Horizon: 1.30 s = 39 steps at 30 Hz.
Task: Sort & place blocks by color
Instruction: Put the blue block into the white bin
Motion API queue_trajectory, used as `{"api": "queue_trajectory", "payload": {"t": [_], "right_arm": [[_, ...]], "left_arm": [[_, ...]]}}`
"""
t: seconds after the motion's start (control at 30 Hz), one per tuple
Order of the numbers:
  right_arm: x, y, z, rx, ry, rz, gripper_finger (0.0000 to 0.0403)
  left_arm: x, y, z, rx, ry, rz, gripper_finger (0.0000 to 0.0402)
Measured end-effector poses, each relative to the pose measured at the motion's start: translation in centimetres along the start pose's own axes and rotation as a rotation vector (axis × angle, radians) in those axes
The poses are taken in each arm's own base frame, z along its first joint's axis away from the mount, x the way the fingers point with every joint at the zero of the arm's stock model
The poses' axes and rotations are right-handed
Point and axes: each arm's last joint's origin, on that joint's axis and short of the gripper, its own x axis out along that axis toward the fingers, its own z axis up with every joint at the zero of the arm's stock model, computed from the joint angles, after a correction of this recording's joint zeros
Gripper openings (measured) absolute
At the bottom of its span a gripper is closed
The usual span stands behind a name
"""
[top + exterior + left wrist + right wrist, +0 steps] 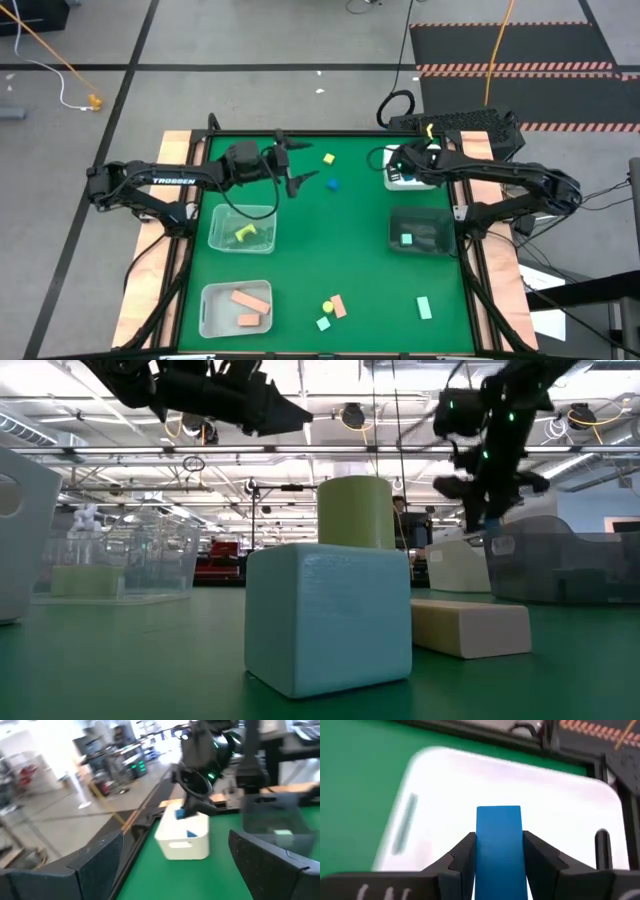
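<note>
though hidden overhead, blue block (499,845) in right gripper (498,851)

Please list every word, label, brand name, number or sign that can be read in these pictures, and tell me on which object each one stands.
"TROSSEN": white letters along the left arm, read in the high view.
No other text can be read. The white tub, the blue block in the right gripper and the blocks in the low view carry no lettering. Any signs in the room behind are too blurred to read.
</note>
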Motion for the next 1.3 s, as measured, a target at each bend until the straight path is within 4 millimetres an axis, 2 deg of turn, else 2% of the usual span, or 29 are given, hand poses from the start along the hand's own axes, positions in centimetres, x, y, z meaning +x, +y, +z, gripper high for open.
{"api": "queue_trajectory", "payload": {"t": [0.23,0.43,0.67,0.8,1.03,1.17,1.3], "right_arm": [[2.8,-1.0,-1.2,0.024,0.027,0.034,0.0126],[4.0,-1.7,-1.4,0.009,0.091,0.096,0.018],[3.9,-2.1,-0.5,-0.002,0.097,0.186,0.0233],[2.8,-2.2,0.9,0.004,-0.007,0.236,0.0235],[1.3,-1.4,3.7,-0.044,-0.291,0.409,0.0221],[1.2,-0.1,5.1,-0.065,-0.42,0.551,0.022],[1.8,1.3,5.6,-0.095,-0.453,0.715,0.0221]], "left_arm": [[0.0,0.0,-0.2,-0.132,0.044,0.114,0.0361],[-0.1,0.2,-0.6,-0.333,0.082,0.201,0.0361],[-0.2,0.4,-0.7,-0.602,0.052,0.319,0.0361],[-0.3,0.7,-0.8,-0.707,0.019,0.437,0.0361],[-0.3,1.0,-0.3,-0.736,-0.045,0.474,0.0361],[-0.3,1.0,-0.3,-0.801,-0.062,0.474,0.0361],[-0.3,1.0,-0.3,-0.91,-0.089,0.474,0.0361]]}}
